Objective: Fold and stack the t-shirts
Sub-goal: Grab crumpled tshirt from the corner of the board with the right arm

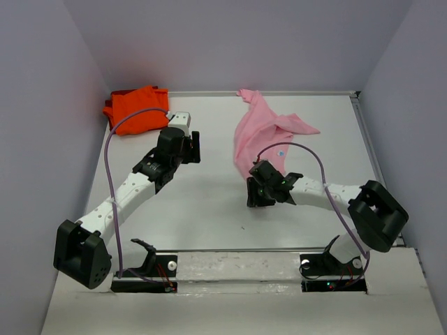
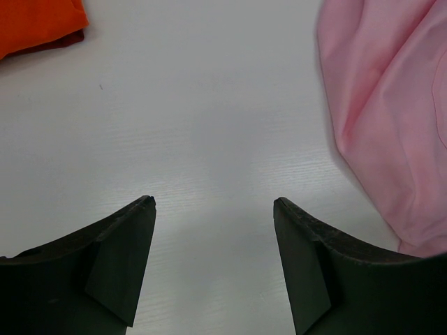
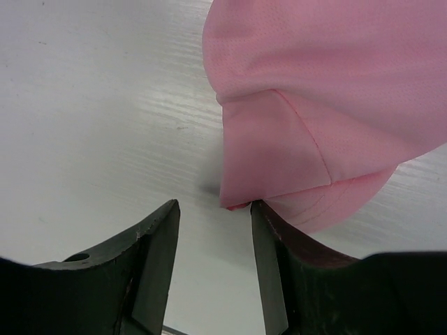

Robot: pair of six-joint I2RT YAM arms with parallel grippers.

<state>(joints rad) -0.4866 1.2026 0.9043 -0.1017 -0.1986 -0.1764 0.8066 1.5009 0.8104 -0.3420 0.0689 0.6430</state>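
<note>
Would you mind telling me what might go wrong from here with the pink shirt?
A corner of the pink t-shirt sits between the tips of the open right tool, nearer one of them; closing now may miss it. The shirt lies crumpled in layers, so a grab might catch several. The open left tool hovers over bare table, so a one-sided pull may drag the cloth.

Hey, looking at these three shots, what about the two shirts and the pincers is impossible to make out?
- Orange shirt, left wrist view: only a corner shows; the frame edge cuts off the rest.
- Pink shirt, right wrist view: the top and right edges cut it off; one finger hides its near hem.
- Right pincer, top view: too dark and small to see the gap between its fingertips.
</note>
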